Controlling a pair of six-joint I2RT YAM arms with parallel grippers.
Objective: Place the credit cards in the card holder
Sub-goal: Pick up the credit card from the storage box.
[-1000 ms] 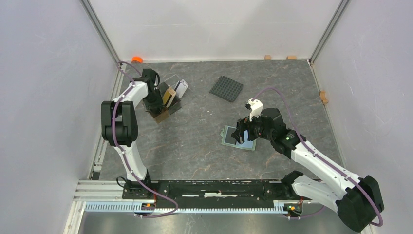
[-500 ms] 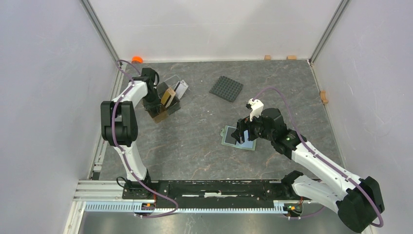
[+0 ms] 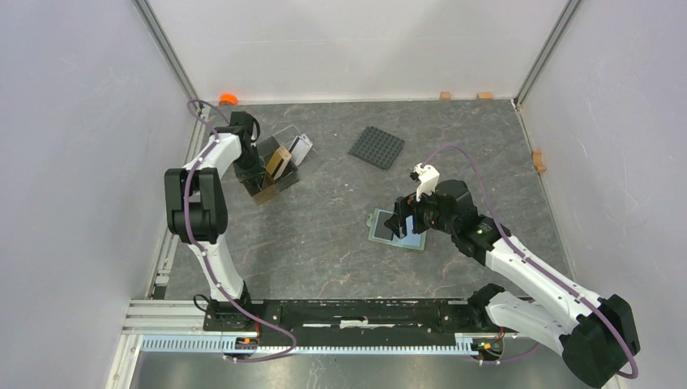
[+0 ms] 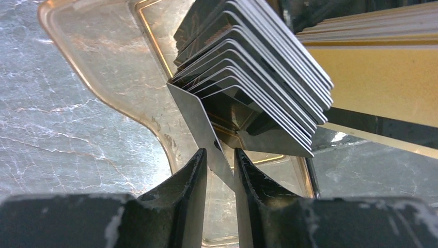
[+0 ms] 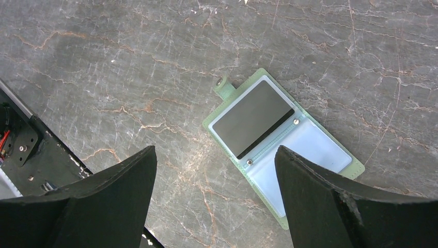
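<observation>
At the lower middle of the left wrist view, the left gripper [image 4: 221, 155] straddles a corner of one grey credit card [image 4: 192, 108], which is fanned off the stack [image 4: 258, 72] in the brown tray [image 4: 103, 46]. Its jaws are nearly together, but I cannot tell whether they are clamped. With so small a bite, the card may pivot, slip or drag neighbours out. The card holder [image 5: 310, 150] lies open mid-frame under the wide-open right gripper [image 5: 215, 152].

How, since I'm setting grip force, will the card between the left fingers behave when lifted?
The card looks thin and straight, so it is probably stiff yet slightly bendy. Its glossy face suggests it could slip. The stack fanned close behind it may shift or topple as it leaves.
</observation>
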